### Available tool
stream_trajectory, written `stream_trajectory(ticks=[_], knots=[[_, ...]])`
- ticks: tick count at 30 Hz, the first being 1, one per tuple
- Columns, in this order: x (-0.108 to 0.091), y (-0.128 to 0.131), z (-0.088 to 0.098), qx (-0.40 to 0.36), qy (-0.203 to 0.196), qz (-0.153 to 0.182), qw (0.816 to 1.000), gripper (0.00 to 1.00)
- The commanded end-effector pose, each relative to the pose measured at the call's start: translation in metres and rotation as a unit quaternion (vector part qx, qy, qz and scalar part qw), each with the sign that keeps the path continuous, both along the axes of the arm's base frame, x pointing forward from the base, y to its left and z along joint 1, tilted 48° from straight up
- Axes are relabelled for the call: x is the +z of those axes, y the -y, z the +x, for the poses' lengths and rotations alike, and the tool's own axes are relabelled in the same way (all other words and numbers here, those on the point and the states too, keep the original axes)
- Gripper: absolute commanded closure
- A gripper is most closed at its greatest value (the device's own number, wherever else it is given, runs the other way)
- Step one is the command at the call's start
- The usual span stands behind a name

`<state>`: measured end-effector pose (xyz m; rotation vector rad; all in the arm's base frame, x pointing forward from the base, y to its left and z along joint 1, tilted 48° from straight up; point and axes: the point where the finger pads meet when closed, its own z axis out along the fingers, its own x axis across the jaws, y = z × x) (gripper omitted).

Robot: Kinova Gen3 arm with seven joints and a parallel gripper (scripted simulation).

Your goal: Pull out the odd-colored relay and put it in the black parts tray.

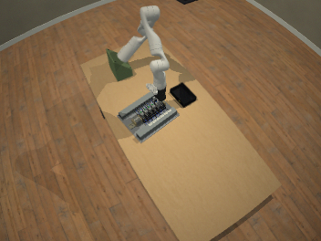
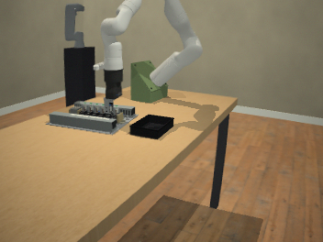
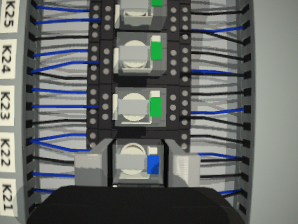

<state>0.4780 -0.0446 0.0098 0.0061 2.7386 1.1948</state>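
The jaws are clenched on the blue-button relay, one grey finger pressed to each side of its housing, at the row beside the label K22. Around that grasp, from the biggest thing down: the wooden worktop carries everything, with the white arm reaching down from its green mount at the far end. The relay panel lies flat on the worktop under the arm's wrist, its grey wire ducts running along both long sides. Just beside the panel, apart from it, sits the black parts tray. In the wrist view the held relay sits in line with its neighbours in the panel, between bundles of blue and black wires; the relays above it, beside K23 and K24, carry green buttons, and the one above those shows a green corner at the frame's edge.
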Motion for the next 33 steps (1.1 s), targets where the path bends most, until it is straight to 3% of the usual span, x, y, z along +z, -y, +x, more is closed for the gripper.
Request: stream_trajectory(ticks=[1, 33], knots=[[0.0003, 0.001, 0.0002, -0.002, 0.001, 0.0, 1.0, 1.0], [0.0003, 0.0011, -0.0013, -0.02, 0.019, 0.001, 1.0, 1.0]])
